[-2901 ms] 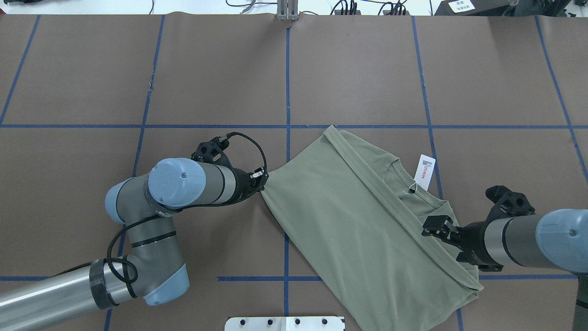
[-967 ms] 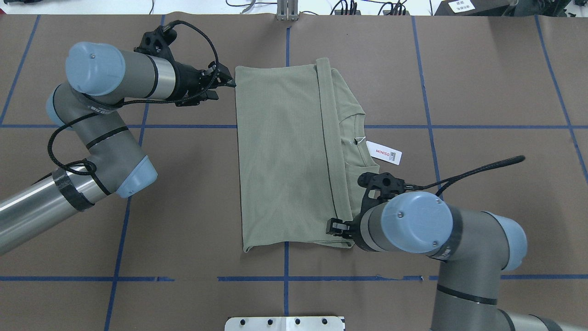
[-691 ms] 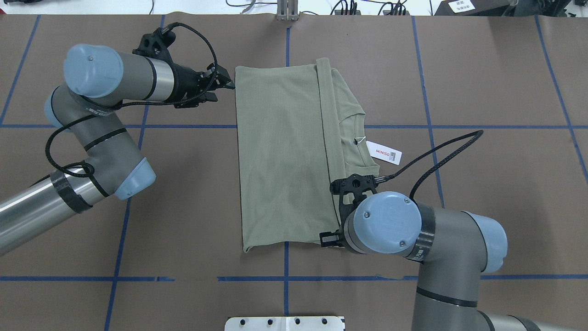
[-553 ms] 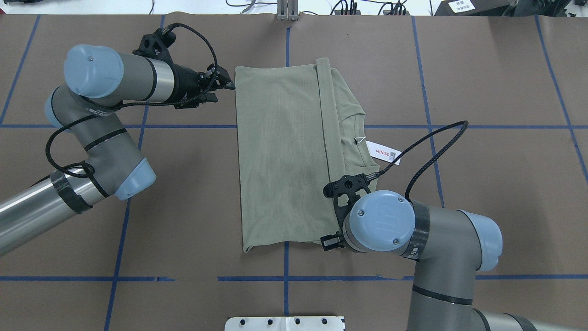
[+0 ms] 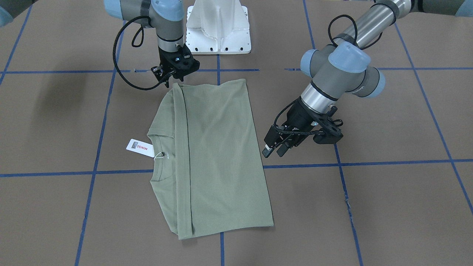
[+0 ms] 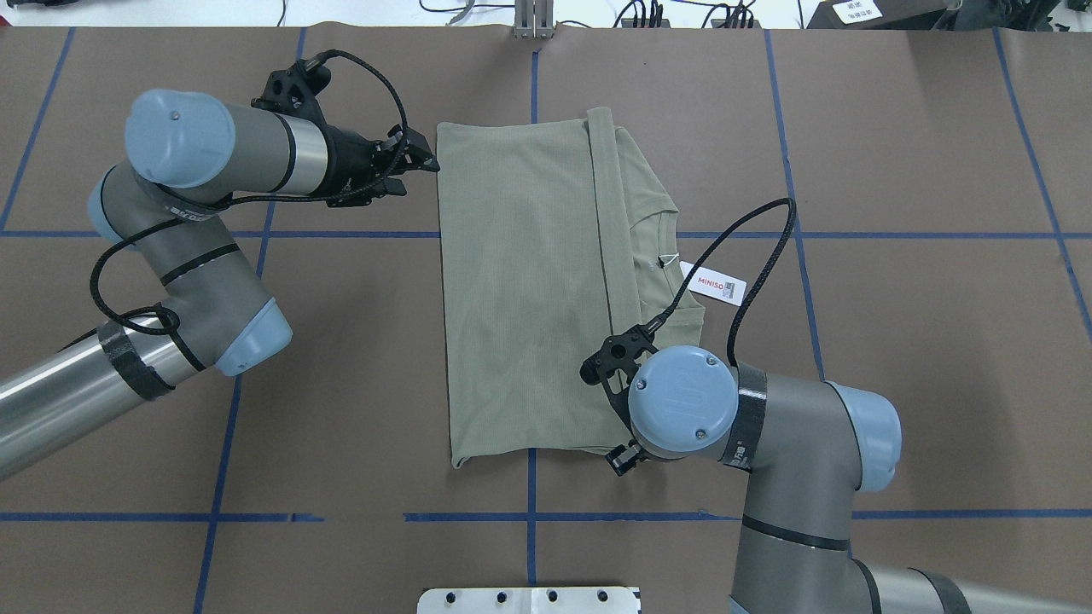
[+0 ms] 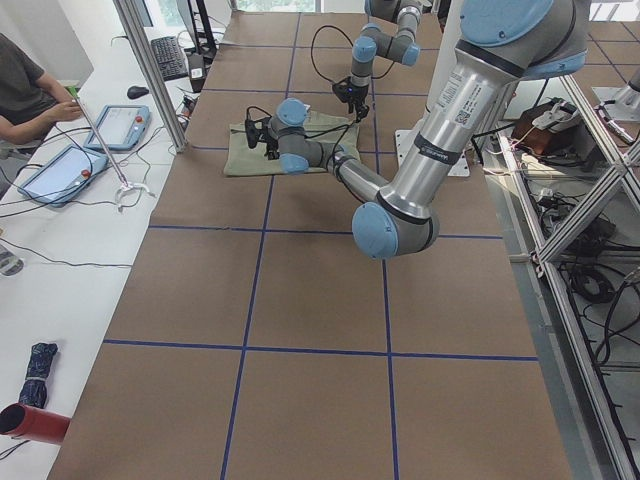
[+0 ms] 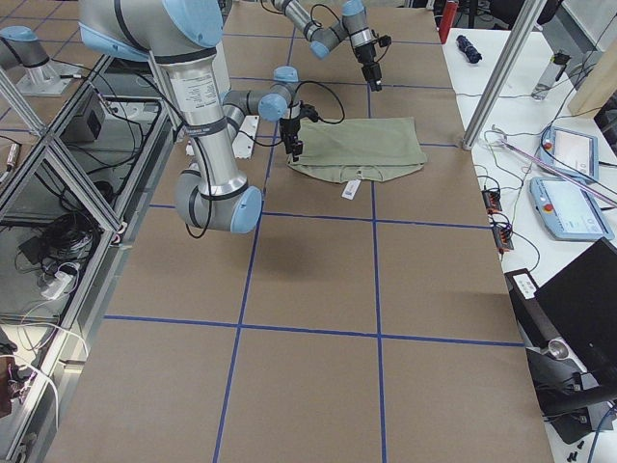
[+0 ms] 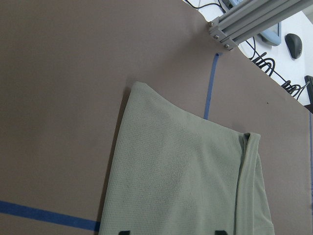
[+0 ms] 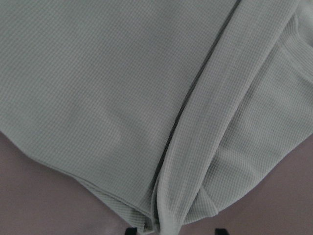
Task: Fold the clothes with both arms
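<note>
The olive-green shirt (image 6: 529,290) lies flat and folded on the brown table, sleeve band folded over its body, white price tag (image 6: 721,286) sticking out at the neck. My left gripper (image 6: 422,160) is open and empty, just beside the shirt's far left corner; in the left wrist view the shirt (image 9: 181,181) lies ahead of the spread fingertips. My right gripper (image 5: 170,79) is open, hovering over the shirt's near right corner; in the overhead view its wrist mostly hides it. The right wrist view shows the cloth (image 10: 122,88) flat below the spread fingertips.
The white pedestal (image 5: 218,27) stands at the table's robot side, close behind the right gripper. Blue tape lines (image 6: 533,85) grid the brown table cover. A metal post (image 6: 533,19) and cables sit at the far edge.
The shirt was carried away from the robot and laid square, then let go. Over the last second the right wrist has turned and shifted left over the near corner; the left gripper barely moved.
</note>
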### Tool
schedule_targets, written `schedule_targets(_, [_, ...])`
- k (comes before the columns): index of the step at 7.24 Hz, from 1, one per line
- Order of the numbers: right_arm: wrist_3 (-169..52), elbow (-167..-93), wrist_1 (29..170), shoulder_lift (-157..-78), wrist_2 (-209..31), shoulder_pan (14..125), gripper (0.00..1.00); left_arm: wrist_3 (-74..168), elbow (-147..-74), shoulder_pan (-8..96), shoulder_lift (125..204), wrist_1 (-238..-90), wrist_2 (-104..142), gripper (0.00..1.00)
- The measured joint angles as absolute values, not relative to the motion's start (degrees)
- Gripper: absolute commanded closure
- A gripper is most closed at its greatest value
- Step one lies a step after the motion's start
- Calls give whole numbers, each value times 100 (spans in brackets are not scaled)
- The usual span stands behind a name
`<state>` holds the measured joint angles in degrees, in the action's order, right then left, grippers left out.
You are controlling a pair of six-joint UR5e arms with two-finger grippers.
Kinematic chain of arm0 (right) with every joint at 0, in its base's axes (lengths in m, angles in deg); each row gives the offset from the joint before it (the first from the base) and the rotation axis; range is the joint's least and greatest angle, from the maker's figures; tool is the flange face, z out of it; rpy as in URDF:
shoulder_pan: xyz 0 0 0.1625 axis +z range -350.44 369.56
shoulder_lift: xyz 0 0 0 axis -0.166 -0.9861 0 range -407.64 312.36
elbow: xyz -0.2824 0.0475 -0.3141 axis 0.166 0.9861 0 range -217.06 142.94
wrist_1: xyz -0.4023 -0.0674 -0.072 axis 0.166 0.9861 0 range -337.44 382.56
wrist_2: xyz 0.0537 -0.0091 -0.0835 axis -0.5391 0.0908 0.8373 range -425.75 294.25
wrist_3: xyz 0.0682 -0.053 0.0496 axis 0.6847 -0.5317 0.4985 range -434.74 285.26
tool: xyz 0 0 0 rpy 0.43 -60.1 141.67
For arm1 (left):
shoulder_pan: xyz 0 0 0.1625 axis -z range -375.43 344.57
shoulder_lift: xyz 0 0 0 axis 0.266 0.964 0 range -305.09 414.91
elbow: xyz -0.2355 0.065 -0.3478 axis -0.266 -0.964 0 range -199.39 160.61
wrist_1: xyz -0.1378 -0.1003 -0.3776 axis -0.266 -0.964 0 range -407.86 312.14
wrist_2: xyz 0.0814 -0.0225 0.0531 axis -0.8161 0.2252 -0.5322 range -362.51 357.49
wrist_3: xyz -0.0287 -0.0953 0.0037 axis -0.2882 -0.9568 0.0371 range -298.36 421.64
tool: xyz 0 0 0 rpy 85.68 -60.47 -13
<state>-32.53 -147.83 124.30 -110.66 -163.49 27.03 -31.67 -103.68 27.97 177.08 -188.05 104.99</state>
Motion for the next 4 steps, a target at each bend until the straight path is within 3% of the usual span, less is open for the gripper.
schedule_targets(1, [-3310,-14738,12461,-11025,-16339,2700,45,-3169,-10365,2794,17708,-18804,10498,35])
schedule_targets(2, [-3341,-14684,12469,-10975,-16332,2692,68,-3168,-10348,2791,17705,-18804,10498,35])
schedule_targets(3, [-3354,-14641,12470,-10929,-16327,2685,100,-3164,-10317,2791,17704,-18806,10498,35])
schedule_targets(4, [-3359,-14622,12471,-10898,-16324,2682,100,-3164,-10289,2784,17705,-18810,10498,35])
